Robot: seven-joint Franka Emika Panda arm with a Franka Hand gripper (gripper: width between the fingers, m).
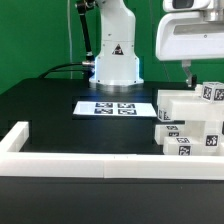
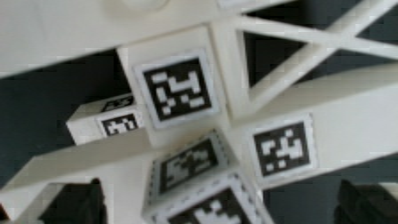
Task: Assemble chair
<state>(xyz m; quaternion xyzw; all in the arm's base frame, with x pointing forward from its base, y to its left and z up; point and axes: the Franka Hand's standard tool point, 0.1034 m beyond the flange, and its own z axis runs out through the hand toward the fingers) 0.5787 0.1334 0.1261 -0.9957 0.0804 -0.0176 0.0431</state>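
The chair parts are several chunky white blocks with black-and-white tags, piled together point(image 1: 188, 122) at the exterior view's right. One small tagged block point(image 1: 210, 92) sits on top of the pile. My gripper point(image 1: 190, 78) hangs just above the pile, next to that top block. In the wrist view the gripper point(image 2: 217, 206) is open, with its dark fingertips point(image 2: 71, 206) wide apart. Tagged white blocks point(image 2: 178, 88) and crossing white bars point(image 2: 311, 50) lie close below it. I cannot tell whether the fingers touch any piece.
The marker board point(image 1: 116, 106) lies flat on the black table in front of the robot base point(image 1: 115, 62). A long white border rail point(image 1: 90, 162) runs along the front edge and up the exterior view's left side.
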